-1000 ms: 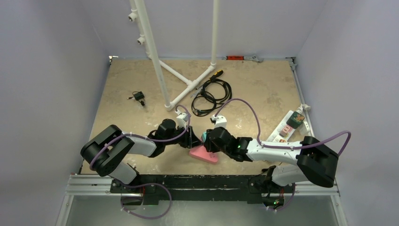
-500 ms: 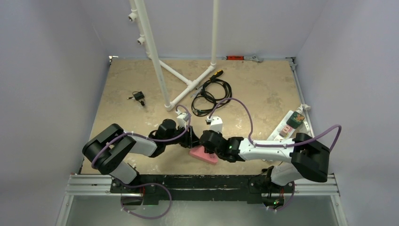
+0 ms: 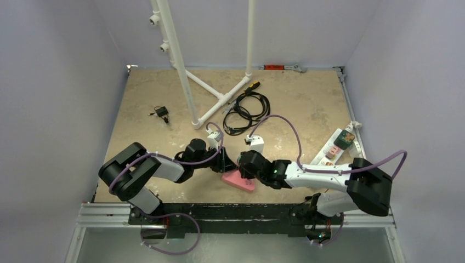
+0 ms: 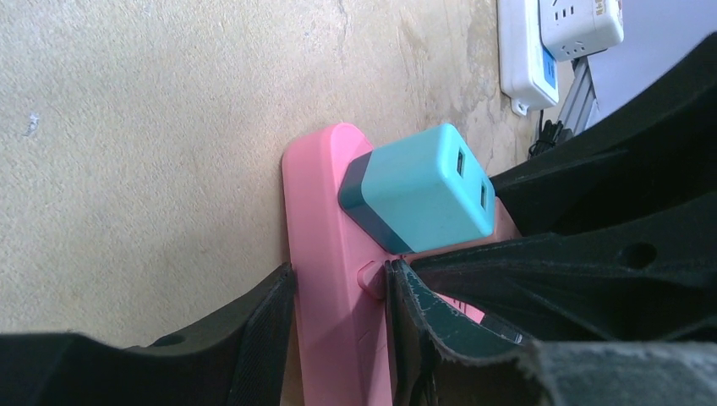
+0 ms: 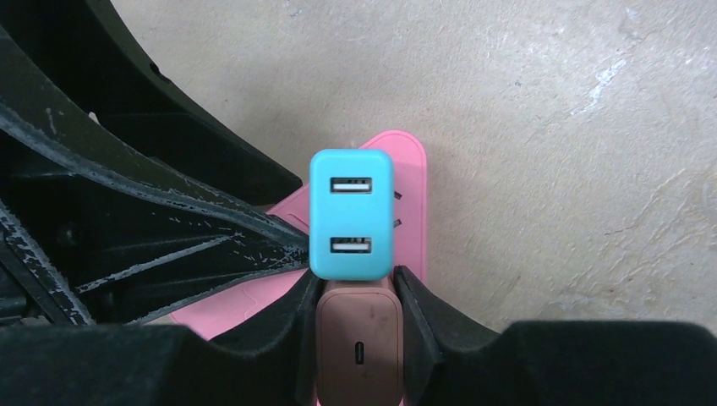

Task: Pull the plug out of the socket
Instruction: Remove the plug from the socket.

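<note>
A pink socket strip [image 3: 238, 179] lies on the table near the front edge, between both arms. My left gripper [image 4: 338, 338] is shut on the socket strip [image 4: 325, 254], one finger on each long side. Two plugs stand on the strip: a teal USB plug [image 5: 351, 211] and, right beside it, a brown plug [image 5: 359, 347]. My right gripper [image 5: 359, 326] is shut on the brown plug, its pads pressed on both sides. I cannot tell whether the brown plug's prongs still sit in the socket [image 5: 410, 182]. In the left wrist view the teal plug [image 4: 423, 186] shows, with part of the brown plug behind it.
A white power strip [image 3: 335, 147] with plugs on it lies at the right edge. A coiled black cable [image 3: 247, 109] and a white pipe frame [image 3: 211, 107] occupy the middle back. A small black adapter [image 3: 161, 113] lies at the left.
The right arm swung a little to the left, then eased partway back. Both grips have stayed as they were, and the pink strip has not visibly moved.
</note>
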Controlling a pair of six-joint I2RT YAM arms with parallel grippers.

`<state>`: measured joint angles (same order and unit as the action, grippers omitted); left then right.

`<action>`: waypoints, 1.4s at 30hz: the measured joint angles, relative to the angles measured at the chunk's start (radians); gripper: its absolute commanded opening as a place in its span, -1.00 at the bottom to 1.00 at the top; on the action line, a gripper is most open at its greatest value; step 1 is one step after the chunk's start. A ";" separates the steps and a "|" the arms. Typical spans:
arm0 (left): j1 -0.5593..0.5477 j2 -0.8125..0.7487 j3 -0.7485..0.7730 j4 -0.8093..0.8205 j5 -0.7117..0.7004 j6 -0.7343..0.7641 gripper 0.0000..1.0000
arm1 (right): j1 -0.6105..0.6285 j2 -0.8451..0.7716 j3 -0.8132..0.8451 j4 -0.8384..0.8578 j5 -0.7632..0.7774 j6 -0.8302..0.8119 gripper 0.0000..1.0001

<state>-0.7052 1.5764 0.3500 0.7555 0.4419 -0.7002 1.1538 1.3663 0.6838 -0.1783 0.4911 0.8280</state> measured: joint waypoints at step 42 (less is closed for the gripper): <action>-0.015 0.002 0.034 -0.062 -0.021 -0.022 -0.99 | 0.037 0.045 0.082 -0.148 0.077 0.040 -1.00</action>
<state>-0.7200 1.5780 0.3840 0.6937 0.4213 -0.7219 1.1912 1.4109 0.7662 -0.3260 0.5686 0.8684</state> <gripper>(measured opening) 0.385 0.349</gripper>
